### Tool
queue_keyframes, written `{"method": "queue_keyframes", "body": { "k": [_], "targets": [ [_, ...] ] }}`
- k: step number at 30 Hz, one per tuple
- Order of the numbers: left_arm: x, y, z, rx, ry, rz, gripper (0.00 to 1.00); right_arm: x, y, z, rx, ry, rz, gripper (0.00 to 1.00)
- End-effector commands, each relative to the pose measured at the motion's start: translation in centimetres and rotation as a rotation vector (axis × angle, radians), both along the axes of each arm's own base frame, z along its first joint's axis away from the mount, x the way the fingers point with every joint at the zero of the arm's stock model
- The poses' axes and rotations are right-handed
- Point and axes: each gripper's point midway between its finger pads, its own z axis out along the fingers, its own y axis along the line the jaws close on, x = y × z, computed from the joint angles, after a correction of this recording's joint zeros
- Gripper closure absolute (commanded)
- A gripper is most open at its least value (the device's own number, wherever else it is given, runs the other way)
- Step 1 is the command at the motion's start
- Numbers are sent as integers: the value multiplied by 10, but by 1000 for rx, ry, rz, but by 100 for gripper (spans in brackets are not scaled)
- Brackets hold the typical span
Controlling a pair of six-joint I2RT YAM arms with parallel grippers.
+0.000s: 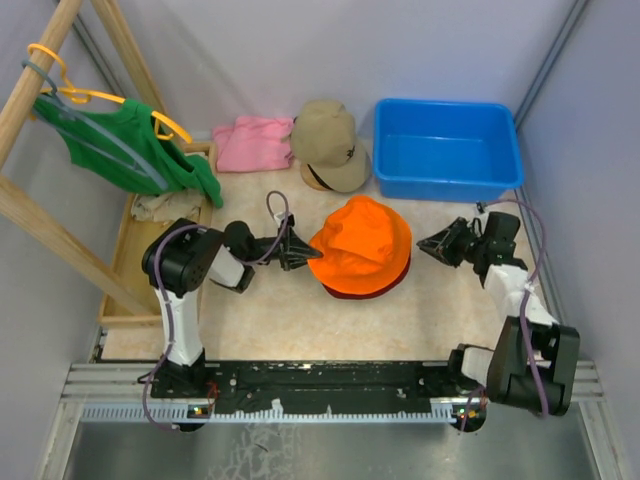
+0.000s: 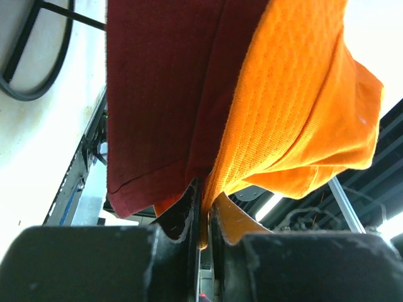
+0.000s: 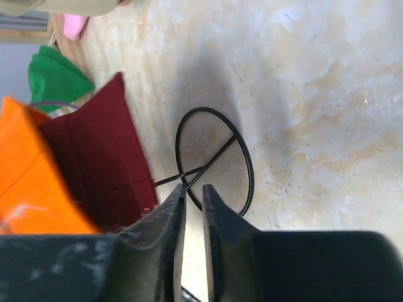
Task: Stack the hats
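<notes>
Top external view: the bright orange bucket hat point(image 1: 362, 243) sits at frame centre, directly over the dark red hat point(image 1: 398, 281), of which only a rim shows at the lower right edge. The tan cap point(image 1: 330, 143) lies apart at upper centre, between the pink folded cloth point(image 1: 255, 142) and the blue bin point(image 1: 447, 150), and is not yet on the pile. The left gripper point(image 1: 303, 252) meets the orange hat's left brim. The left wrist view confirms its fingers clenched on a fold of orange fabric; whether the red cloth just beside is also caught cannot be told. Judgement: the brim is held so that the soft crown can be squared over the hat below. The right gripper point(image 1: 428, 244) is just off the pile's right side, not touching. Its own view shows the fingers drawn almost together and holding nothing, above the table point(image 3: 302, 94) and a black wire loop point(image 3: 214, 160). Judgement: it is on the move, to come in closer to the pile.
</notes>
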Motion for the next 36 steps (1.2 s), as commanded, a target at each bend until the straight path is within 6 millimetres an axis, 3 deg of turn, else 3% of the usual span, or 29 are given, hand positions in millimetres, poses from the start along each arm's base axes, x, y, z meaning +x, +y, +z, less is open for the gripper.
{"method": "queue_keyframes", "body": {
  "k": [1,3,8,10,18,26,33,36],
  "targets": [
    [-15,5,49,-131,-289,13,87,9,-1,52,-16,-197,11,73],
    [-17,7,49,-128,-276,14,87,8,0,57,9,-222,14,62],
    [-26,11,51,-122,-262,14,88,12,14,80,137,-347,82,51],
    [-29,12,49,-114,-254,14,88,11,21,93,209,-422,123,50],
    [-33,12,52,-111,-249,19,90,-10,35,79,350,-440,174,46],
    [-34,3,52,-114,-237,4,91,-24,54,92,474,-499,223,46],
    [-35,0,48,-112,-225,10,91,-33,61,94,506,-494,242,64],
    [-37,-2,50,-116,-228,7,91,-37,62,90,511,-476,242,82]
  ]
}}
